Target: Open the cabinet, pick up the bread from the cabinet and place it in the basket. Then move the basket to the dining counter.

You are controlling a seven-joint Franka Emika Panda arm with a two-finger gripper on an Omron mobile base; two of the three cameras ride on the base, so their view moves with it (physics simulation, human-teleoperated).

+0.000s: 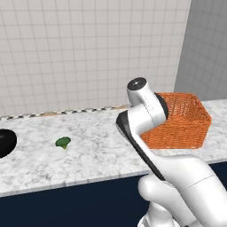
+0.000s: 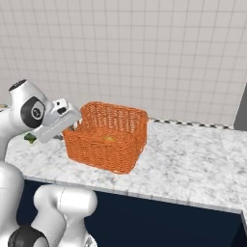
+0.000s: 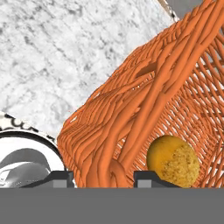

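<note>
Gripper [image 3: 103,176] clamped on the wicker basket [image 2: 107,136] wall, one finger either side; bread roll [image 3: 173,162] lies inside, basket sitting on the marble dining counter [image 2: 193,164]

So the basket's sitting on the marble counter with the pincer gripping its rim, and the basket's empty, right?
Not quite. The basket isn't empty: the hand view shows a round golden bread roll inside. The rest holds: it sits on the marble counter with the pincer straddling its rim.
</note>
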